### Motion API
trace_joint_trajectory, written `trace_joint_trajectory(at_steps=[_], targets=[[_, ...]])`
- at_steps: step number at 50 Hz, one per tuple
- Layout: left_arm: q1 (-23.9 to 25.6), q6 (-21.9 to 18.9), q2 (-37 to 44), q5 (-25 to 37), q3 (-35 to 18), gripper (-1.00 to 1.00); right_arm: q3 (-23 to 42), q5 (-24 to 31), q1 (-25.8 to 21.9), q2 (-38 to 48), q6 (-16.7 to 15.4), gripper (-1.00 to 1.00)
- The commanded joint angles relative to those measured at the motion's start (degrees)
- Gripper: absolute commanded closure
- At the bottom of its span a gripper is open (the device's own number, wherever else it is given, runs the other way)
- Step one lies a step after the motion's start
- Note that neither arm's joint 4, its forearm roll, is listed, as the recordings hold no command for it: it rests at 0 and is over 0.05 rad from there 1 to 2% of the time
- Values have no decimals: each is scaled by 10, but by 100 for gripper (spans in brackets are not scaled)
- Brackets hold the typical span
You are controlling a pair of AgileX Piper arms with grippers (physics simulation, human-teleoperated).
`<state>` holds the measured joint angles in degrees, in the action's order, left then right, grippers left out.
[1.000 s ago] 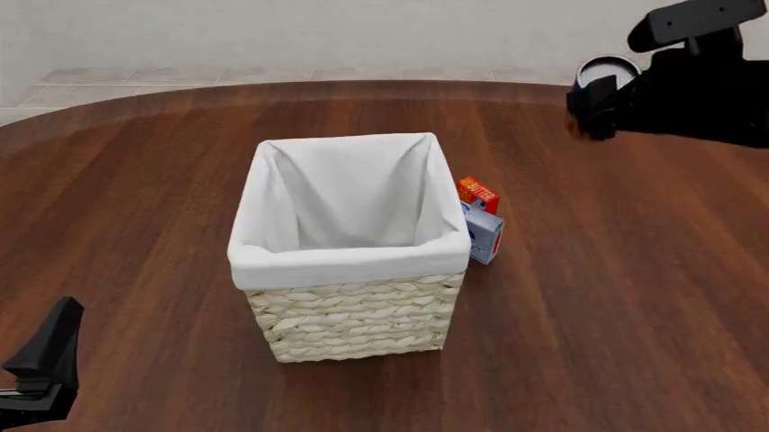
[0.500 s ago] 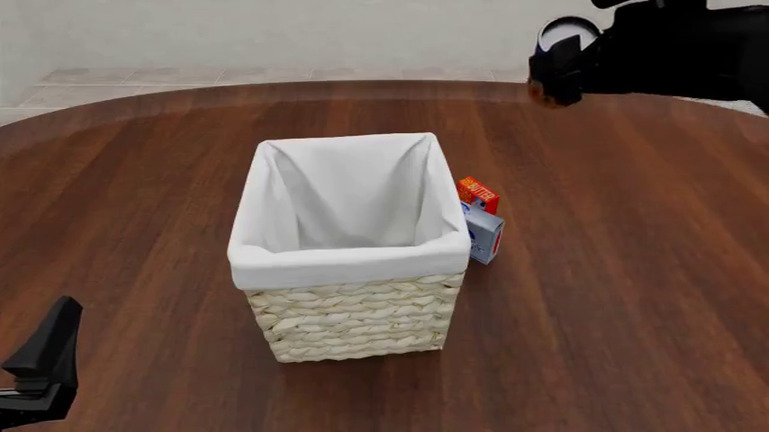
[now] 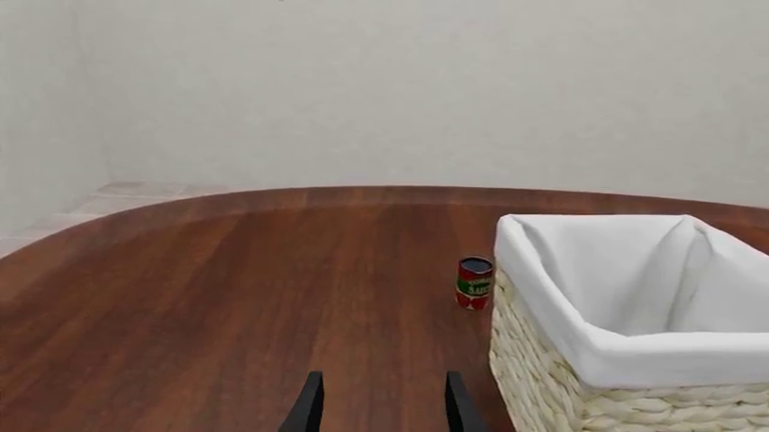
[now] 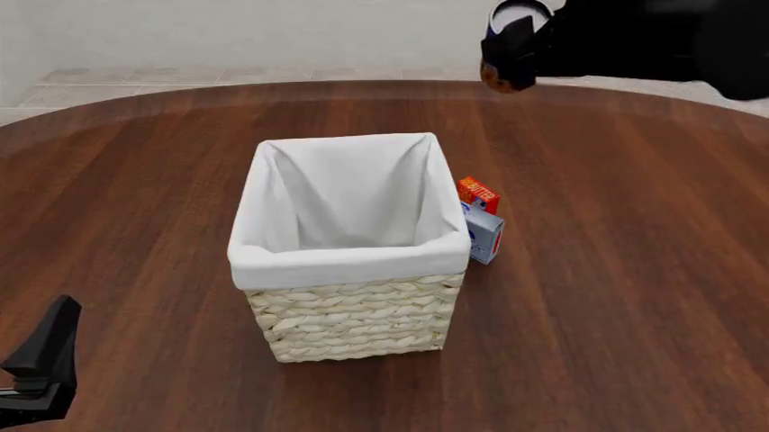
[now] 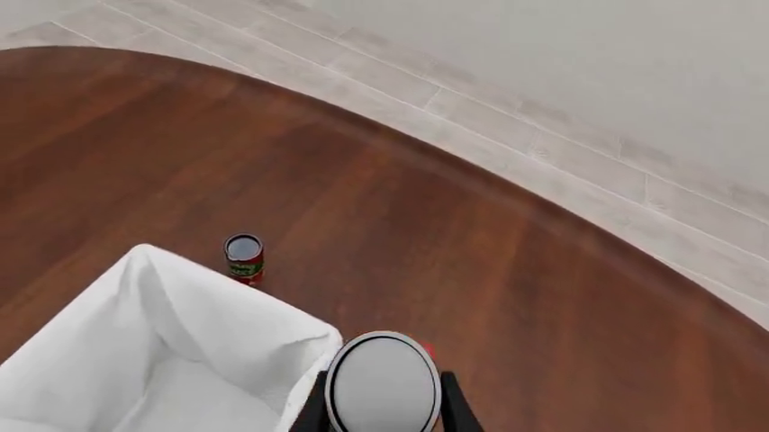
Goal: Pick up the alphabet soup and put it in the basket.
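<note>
Front view: the small silver-topped blue can of alphabet soup was clamped in the right gripper, lifted at the frame's upper right, beyond the large wicker basket with white liner. Transport and release remained. The left gripper rested low, fingers parted and empty.

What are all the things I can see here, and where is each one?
basket: one, pale wicker with white liner, middle of the table.
alphabet soup: one can, silver top, held in the air by the right gripper near the basket's rim.
red-and-green can: one, standing on the table close beside the basket.
orange-red box: one, against the basket's right side.
white-and-blue carton: one, just in front of that box.
table: one, dark brown wood.
right gripper: black, shut on the soup.
left gripper: black, open, low over the table.
</note>
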<state>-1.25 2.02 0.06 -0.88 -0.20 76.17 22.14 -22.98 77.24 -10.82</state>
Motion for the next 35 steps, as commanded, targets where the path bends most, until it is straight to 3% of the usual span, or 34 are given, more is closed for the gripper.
trace_joint_trajectory(at_steps=[1, 35], targets=[[0, -3, 0, -1, 0, -100, 22, -7, -36, 2, 33, 100], [-1, -5, 0, -1, 0, -100, 51, -22, -122, 61, 90, 100]])
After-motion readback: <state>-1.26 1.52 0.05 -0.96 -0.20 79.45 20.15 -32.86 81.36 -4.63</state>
